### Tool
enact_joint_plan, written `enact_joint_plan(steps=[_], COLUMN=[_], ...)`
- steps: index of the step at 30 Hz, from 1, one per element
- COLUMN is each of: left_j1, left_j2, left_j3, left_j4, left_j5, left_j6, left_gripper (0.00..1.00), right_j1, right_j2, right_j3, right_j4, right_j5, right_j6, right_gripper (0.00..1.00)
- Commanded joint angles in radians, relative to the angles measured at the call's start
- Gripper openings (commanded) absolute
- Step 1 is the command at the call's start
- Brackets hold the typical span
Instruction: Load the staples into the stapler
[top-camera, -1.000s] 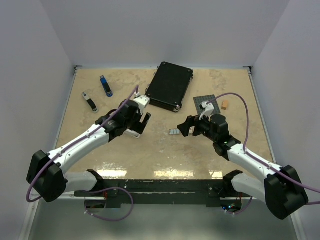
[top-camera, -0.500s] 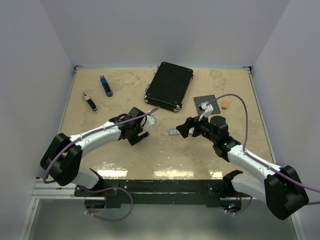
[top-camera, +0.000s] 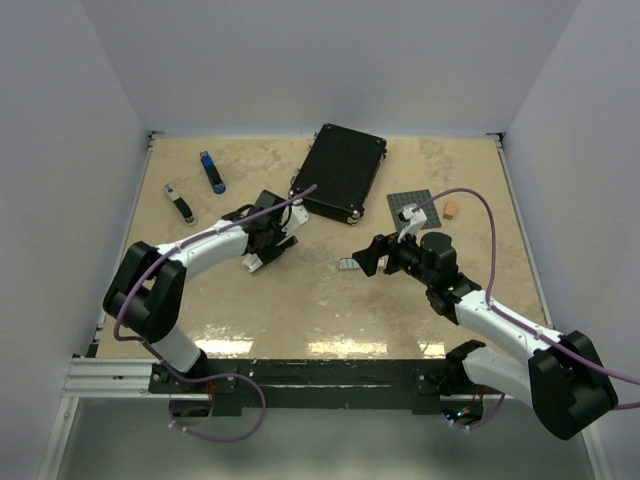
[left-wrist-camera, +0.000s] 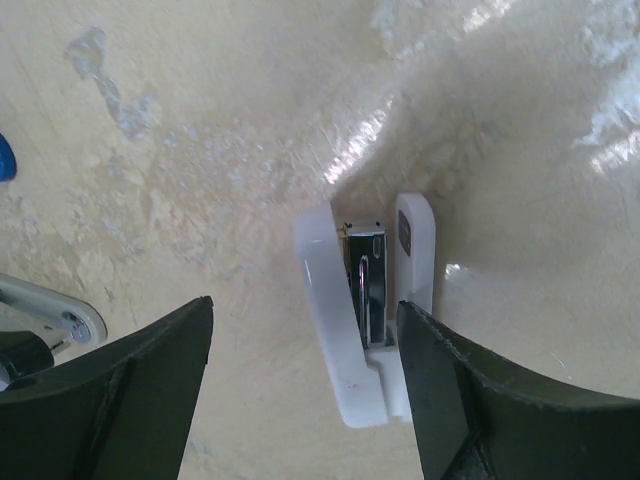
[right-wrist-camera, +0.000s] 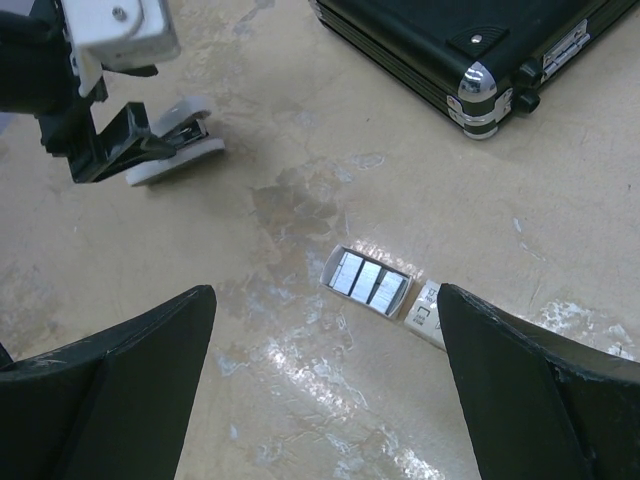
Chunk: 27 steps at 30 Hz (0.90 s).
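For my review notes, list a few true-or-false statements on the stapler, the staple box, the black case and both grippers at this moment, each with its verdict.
1. The staple box lies open on the table, with staple strips showing. True.
2. The right gripper is shut on the staple box. False: it is open, with its fingers wide apart on either side of the box and clear of it.
3. In the left wrist view, the white stapler lies between the fingers of the open left gripper. True.
4. The black case stands with its lid up. False: it lies flat and closed.
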Motion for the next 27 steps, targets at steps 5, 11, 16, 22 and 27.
enact_joint_plan(steps=[5, 11, 16, 22, 27], left_j1=[0.033, 0.103, 0.194, 0.195, 0.195], left_j2=[0.040, 0.048, -0.003, 0.037, 0.103], left_j3=[0.065, 0.118, 0.112, 0.107, 0.123], left_j4=[0.025, 0.007, 0.022, 0.001, -0.039], left_j5=[0.142, 0.231, 0.387, 0.411, 0.443], left_j6=[-0.044, -0.215, -0.352, -0.337, -0.332], left_gripper=[0.79, 0.80, 0.81, 0.77, 0.70], right_j1=[0.003, 0.003, 0.006, 0.013, 0.030], right_j2=[0.000, -0.003, 0.002, 0.034, 0.089], right_j3=[-0.003, 0.000, 0.009, 0.049, 0.101], right_j4=[0.049, 0.040, 0.031, -0.011, -0.077], right_j5=[-0.024, -0.015, -0.035, -0.041, -0.061], right_j6=[-0.015, -0.017, -0.014, -0.012, 0.014], right_gripper=[0.98, 0.98, 0.97, 0.94, 0.89])
